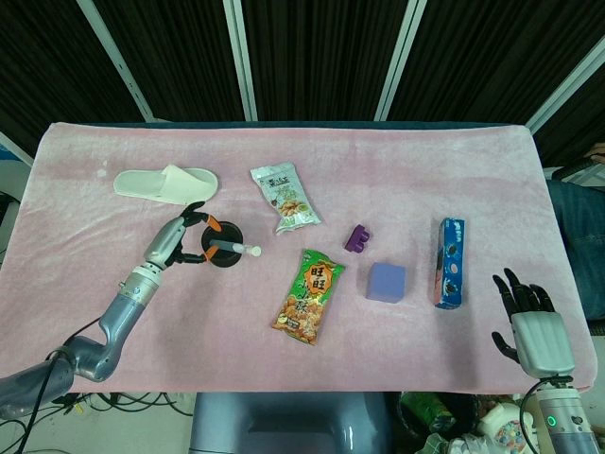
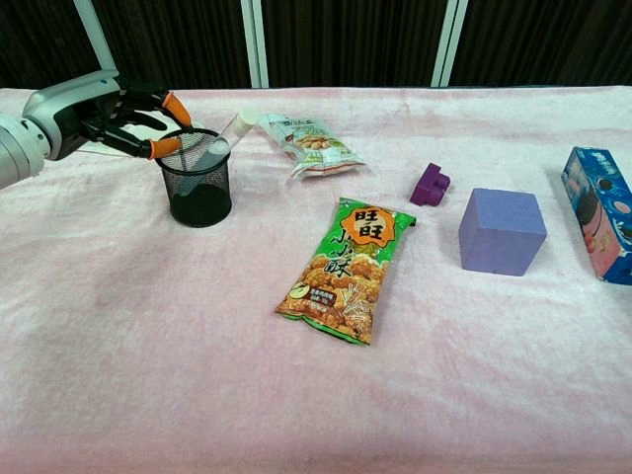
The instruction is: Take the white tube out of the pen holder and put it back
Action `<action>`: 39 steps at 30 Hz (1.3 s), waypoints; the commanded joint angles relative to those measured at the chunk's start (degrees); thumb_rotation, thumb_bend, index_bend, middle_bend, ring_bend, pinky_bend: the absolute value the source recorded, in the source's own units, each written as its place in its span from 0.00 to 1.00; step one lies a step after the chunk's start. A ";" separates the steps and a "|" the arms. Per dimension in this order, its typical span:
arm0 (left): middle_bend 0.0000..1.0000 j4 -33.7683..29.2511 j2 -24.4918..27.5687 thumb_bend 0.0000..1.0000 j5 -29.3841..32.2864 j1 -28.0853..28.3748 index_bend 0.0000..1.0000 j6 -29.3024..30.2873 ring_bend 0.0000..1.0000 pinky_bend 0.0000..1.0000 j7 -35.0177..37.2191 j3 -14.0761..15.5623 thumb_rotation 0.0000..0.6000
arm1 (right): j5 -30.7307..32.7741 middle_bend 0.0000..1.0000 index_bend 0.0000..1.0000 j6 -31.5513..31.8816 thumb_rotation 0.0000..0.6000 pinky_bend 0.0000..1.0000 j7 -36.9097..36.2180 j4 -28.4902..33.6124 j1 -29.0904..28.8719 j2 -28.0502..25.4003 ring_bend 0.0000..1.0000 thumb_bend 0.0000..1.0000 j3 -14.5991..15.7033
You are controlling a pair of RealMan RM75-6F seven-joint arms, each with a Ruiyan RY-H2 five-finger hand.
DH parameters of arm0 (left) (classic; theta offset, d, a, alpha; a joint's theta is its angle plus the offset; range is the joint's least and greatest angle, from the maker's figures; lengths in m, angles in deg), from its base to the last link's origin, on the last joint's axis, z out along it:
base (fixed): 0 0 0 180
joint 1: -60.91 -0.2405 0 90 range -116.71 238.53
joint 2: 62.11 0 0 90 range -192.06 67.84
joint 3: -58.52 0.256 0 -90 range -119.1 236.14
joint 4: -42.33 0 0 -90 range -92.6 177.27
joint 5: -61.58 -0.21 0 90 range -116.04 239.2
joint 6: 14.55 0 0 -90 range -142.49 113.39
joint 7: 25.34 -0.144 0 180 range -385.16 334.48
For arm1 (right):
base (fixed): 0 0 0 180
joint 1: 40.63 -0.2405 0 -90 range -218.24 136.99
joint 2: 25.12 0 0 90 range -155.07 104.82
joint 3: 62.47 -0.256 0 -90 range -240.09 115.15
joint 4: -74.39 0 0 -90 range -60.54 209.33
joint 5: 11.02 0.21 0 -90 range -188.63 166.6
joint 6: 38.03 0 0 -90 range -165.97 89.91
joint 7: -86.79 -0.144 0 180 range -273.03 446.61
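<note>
Surface: pink cloth covers the desk [image 1: 95, 312], with dark slatted panels behind it.
Tube place: the white tube [image 2: 225, 137] stands inside the black mesh pen holder [image 2: 197, 188] at the far left of the desk, its lower end in the holder.
Tube axis: it leans over the holder's right rim, so the capped top points right and away from the left hand; in the head view the tube [image 1: 236, 249] lies almost across the holder [image 1: 225, 255].
Left hand: the left hand [image 2: 118, 118] is just left of the holder, orange fingertips [image 2: 164, 148] at the rim, fingers curved and apart, nothing held as far as I can see.
Right hand: the right hand [image 1: 534, 326] rests at the near right edge, fingers spread and empty, well apart from the holder.
Nearer arm: the left one, clearly.
Next move, my judgement: the hand must draw back from the holder, having let go of the tube.
</note>
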State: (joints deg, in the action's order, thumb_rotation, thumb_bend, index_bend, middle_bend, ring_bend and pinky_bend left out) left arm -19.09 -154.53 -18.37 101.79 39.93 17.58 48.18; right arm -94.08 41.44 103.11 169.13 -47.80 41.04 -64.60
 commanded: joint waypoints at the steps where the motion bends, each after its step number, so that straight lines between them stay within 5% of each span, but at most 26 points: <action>1: 0.32 -1.01 0.79 0.33 -0.28 0.04 0.38 0.10 0.02 0.13 -0.74 0.10 1.00 | -0.01 0.03 0.01 0.01 1.00 0.16 0.02 -0.01 0.00 0.00 0.18 0.16 0.00; 12: 0.31 -8.48 8.01 0.33 -0.88 -2.28 0.38 7.79 0.01 0.13 -13.07 -1.44 1.00 | 0.04 0.03 0.01 0.09 1.00 0.16 0.06 -0.02 0.03 -0.03 0.18 0.16 -0.04; 16: 0.26 -10.37 11.71 0.31 -1.61 -4.30 0.34 13.13 0.01 0.13 -28.06 -1.18 1.00 | 0.11 0.03 0.01 0.18 1.00 0.16 0.09 -0.12 0.03 -0.01 0.18 0.16 -0.14; 20: 0.22 -19.99 18.41 0.28 3.48 -8.79 0.28 15.45 0.01 0.11 -43.79 -0.48 1.00 | 0.19 0.03 0.01 0.16 1.00 0.16 0.24 -0.15 -0.03 0.01 0.18 0.16 -0.23; 24: 0.18 -27.22 23.23 0.27 5.38 -13.33 0.24 19.52 0.00 0.09 -51.66 1.31 1.00 | 0.14 0.03 0.01 0.49 1.00 0.16 0.30 -0.20 0.02 -0.09 0.18 0.16 -0.37; 30: 0.13 -36.50 30.84 0.23 6.15 -22.29 0.17 25.04 0.00 0.07 -49.74 5.84 1.00 | -0.20 0.03 0.01 1.71 1.00 0.16 -0.73 -0.64 0.20 -0.20 0.18 0.16 -0.97; 39: 0.12 -33.17 31.00 0.23 -0.59 -29.83 0.16 31.94 0.00 0.07 -42.34 10.16 1.00 | -0.24 0.03 0.01 2.19 1.00 0.16 -1.76 -1.08 0.17 0.19 0.17 0.16 -1.43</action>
